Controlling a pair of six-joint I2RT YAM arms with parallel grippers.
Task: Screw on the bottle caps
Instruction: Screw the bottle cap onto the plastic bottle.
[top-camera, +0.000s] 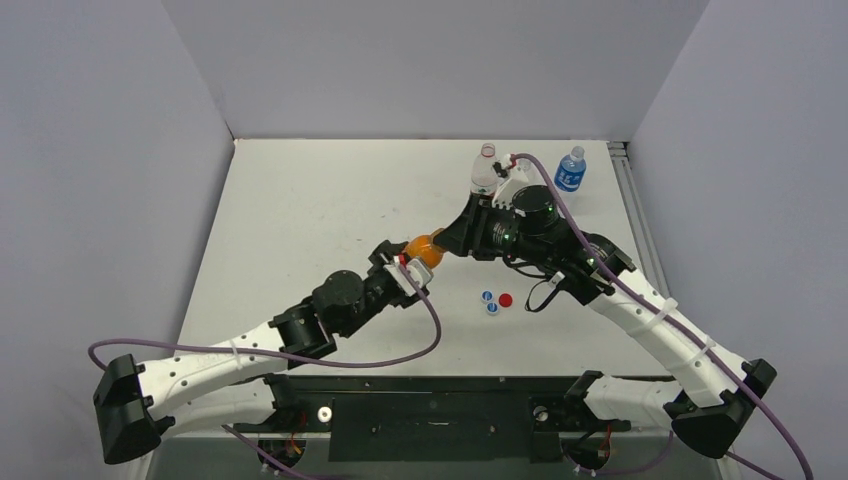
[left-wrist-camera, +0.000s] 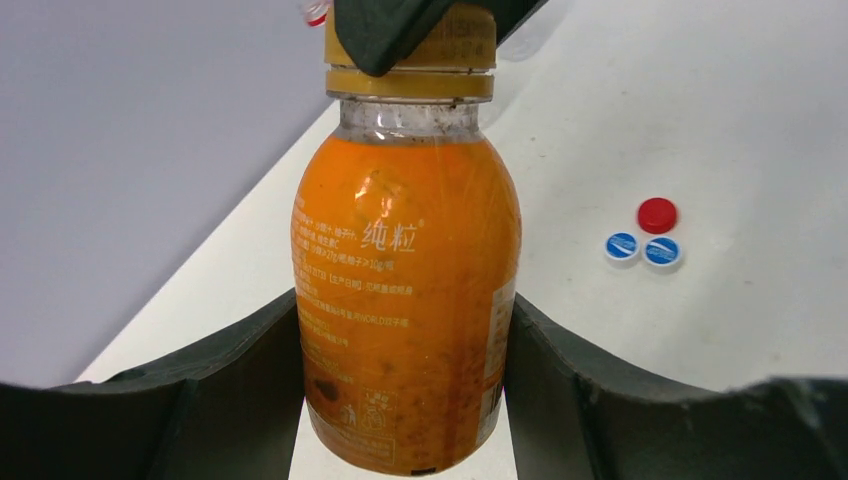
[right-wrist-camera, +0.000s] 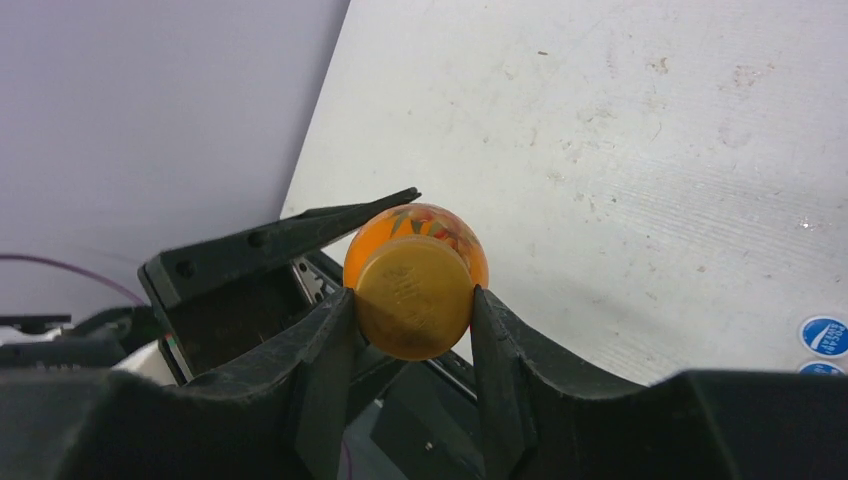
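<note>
My left gripper (top-camera: 405, 268) is shut on the orange juice bottle (top-camera: 426, 250), gripping its lower body (left-wrist-camera: 405, 300). My right gripper (top-camera: 455, 238) is shut on the orange-gold cap (right-wrist-camera: 412, 296), which sits on the bottle's neck (left-wrist-camera: 410, 68). Two blue-and-white caps (top-camera: 489, 302) and a red cap (top-camera: 506, 299) lie loose on the table; they also show in the left wrist view, blue-and-white (left-wrist-camera: 640, 249) and red (left-wrist-camera: 657, 214). A clear bottle (top-camera: 485, 170) and a blue-labelled bottle (top-camera: 570, 170) stand at the back right.
The white table (top-camera: 320, 220) is walled by grey panels on left, back and right. Purple cables (top-camera: 420, 345) trail from both arms. A metal rail (top-camera: 630, 200) runs along the table's right edge.
</note>
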